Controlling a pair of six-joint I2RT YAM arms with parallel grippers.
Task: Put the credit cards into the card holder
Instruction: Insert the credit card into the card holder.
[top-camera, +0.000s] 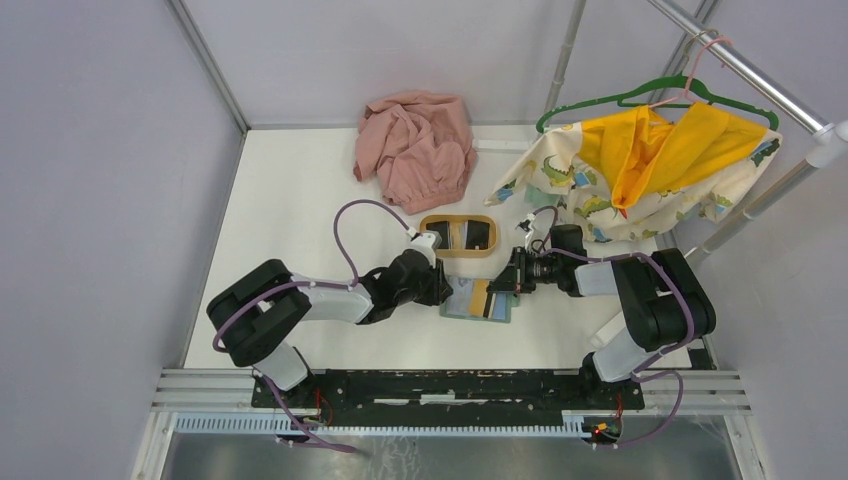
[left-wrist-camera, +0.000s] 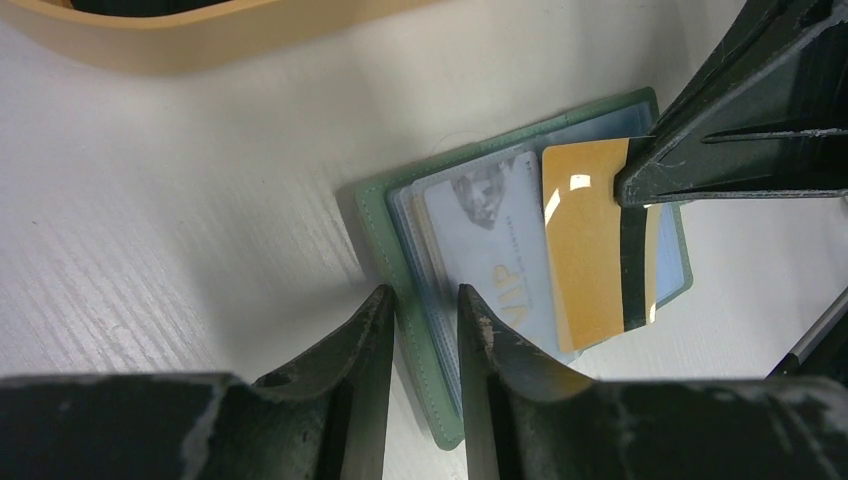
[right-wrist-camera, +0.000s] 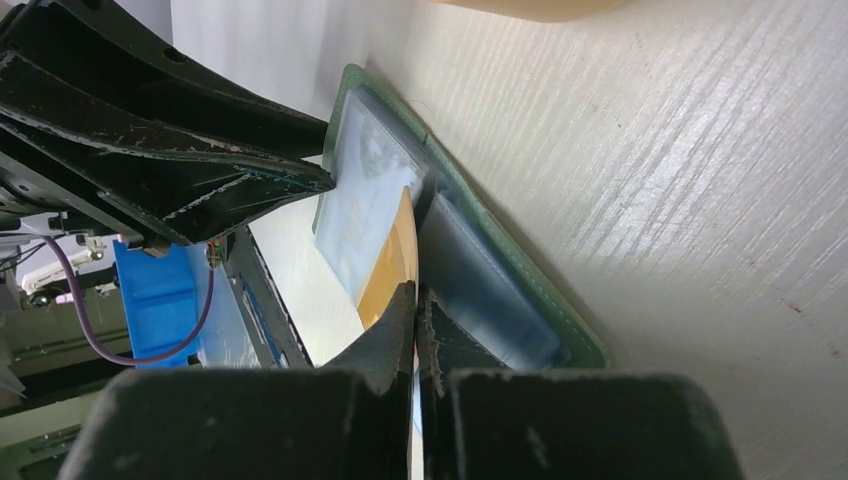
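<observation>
The grey-green card holder (top-camera: 476, 300) lies open on the table, blue-grey sleeves up, with a pale "VIP" card (left-wrist-camera: 490, 240) in it. My left gripper (left-wrist-camera: 425, 310) is shut on the holder's green left edge (left-wrist-camera: 375, 215). My right gripper (right-wrist-camera: 416, 300) is shut on the gold-tan card with a dark stripe (left-wrist-camera: 590, 250). It holds the card over the holder's right half, with the card's end among the sleeves (right-wrist-camera: 395, 260). Two black cards (top-camera: 478, 235) lie in the oval wooden tray (top-camera: 458, 218) just behind.
A pink cloth (top-camera: 415, 150) lies at the back of the table. A yellow patterned garment (top-camera: 640, 165) hangs on a green hanger from a rail (top-camera: 740, 65) at the right. The tray's rim (left-wrist-camera: 150, 45) is close behind the left gripper.
</observation>
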